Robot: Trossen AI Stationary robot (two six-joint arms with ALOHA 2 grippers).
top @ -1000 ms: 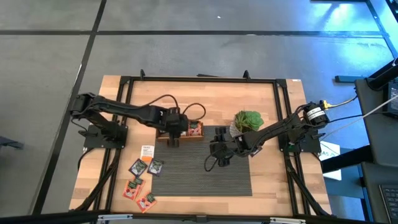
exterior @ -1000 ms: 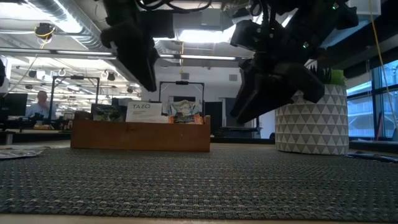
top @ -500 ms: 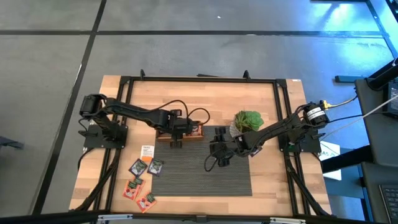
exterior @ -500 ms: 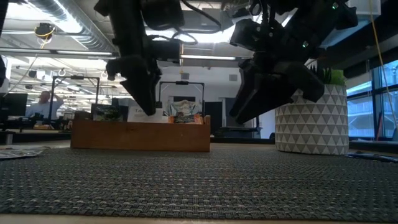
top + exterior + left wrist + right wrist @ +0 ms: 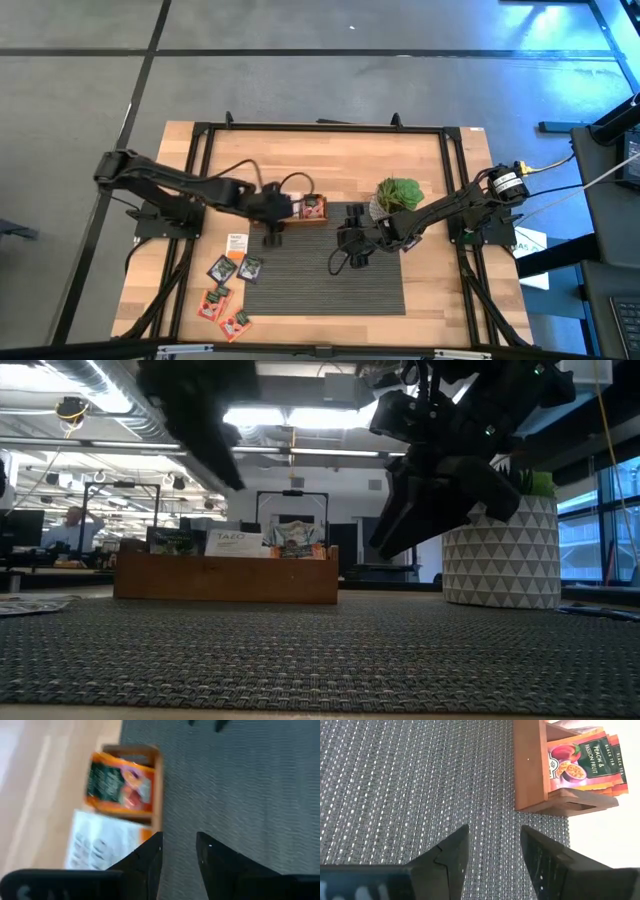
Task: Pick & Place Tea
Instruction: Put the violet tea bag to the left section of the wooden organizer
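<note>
1. I see one grey mat (image 5: 320, 268), mid-table.
2. One wooden tray (image 5: 300, 211) at its far edge, holding sachets (image 5: 575, 762).
3. Six loose tea sachets (image 5: 229, 285) near-left.
4. My left gripper (image 5: 273, 238) spread, empty, beside tray; right gripper (image 5: 350, 259) spread, empty, over mat.

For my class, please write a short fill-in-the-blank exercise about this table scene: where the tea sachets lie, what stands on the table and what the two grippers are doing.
1. The loose tea sachets lie on the bare wood beside the grey ____.
2. The potted plant stands in a white pot patterned with ____.
3. The wooden tray holds sachets that stand ____.
4. The right gripper hovers over the mat with its jaws ____; so does the left gripper.

Missing words: mat; triangles; upright; open
</note>
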